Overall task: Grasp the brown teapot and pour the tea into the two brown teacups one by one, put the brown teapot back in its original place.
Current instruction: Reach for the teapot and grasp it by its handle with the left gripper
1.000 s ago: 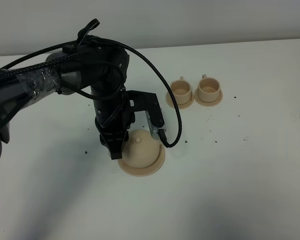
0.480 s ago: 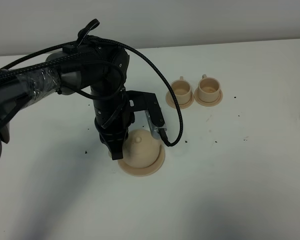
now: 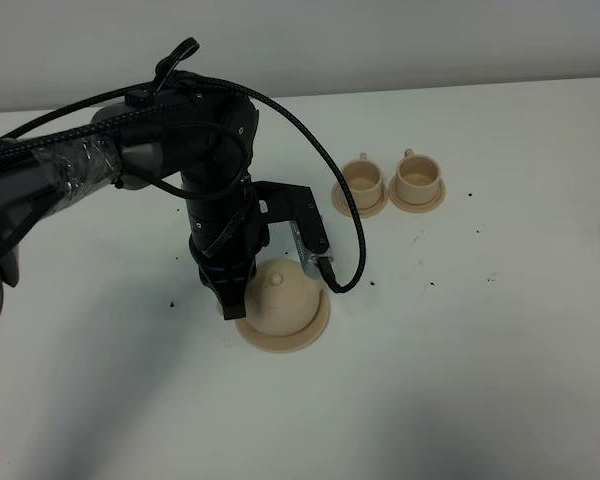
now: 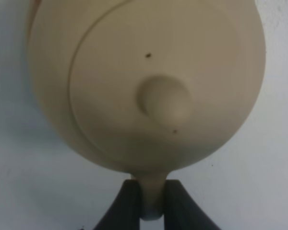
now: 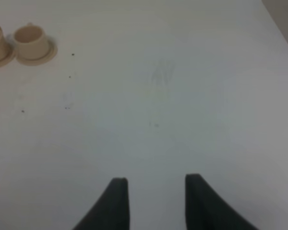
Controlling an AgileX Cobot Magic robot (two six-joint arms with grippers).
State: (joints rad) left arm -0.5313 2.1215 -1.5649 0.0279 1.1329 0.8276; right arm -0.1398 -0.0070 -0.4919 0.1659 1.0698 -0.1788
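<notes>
Two end effectors are listed. The left end effector [image 4: 151,201] is clamped on the handle of the brown teapot [image 3: 285,292], which is seated on the flat saucer [image 3: 280,343] near the middle of the table [image 3: 500,330]. The right end effector [image 5: 156,191] is held open above bare table, with nothing gripped. The two brown teacups [image 3: 362,178] are set side by side on small saucers [image 3: 420,203], toward the far edge.

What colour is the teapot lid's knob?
Pale beige knob, matching the teapot; the left wrist view shows it best.
</notes>
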